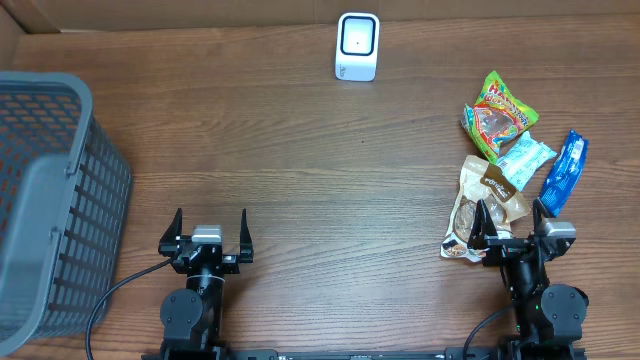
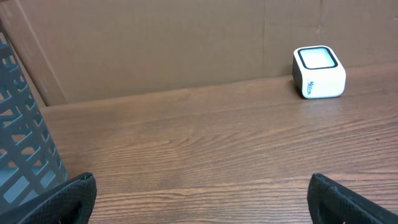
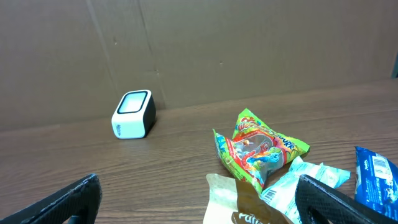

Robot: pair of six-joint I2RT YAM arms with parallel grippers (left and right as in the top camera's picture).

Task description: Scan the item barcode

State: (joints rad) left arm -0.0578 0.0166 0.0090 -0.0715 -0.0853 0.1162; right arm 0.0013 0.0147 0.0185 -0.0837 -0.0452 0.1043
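1. Grey basket (image 1: pixel 45 200) sits at the worktop's (image 1: pixel 330 180) left edge.
2. Left hand (image 1: pixel 210 218) gapes wide, holding nothing.
3. White scanner (image 1: pixel 357 46) stands far middle.
4. 4 snack packets (image 1: pixel 498 115) lie right; right hand (image 1: pixel 511 212), wide and unladen, is above the brown packet (image 1: pixel 480 185).

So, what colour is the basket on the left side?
The basket is grey, a plastic grid; it shows best in the overhead view.

No words can be read. The green bag (image 3: pixel 258 149), blue packet (image 3: pixel 376 177) and scanner (image 3: pixel 132 115) carry print, maybe brand names, too blurry.
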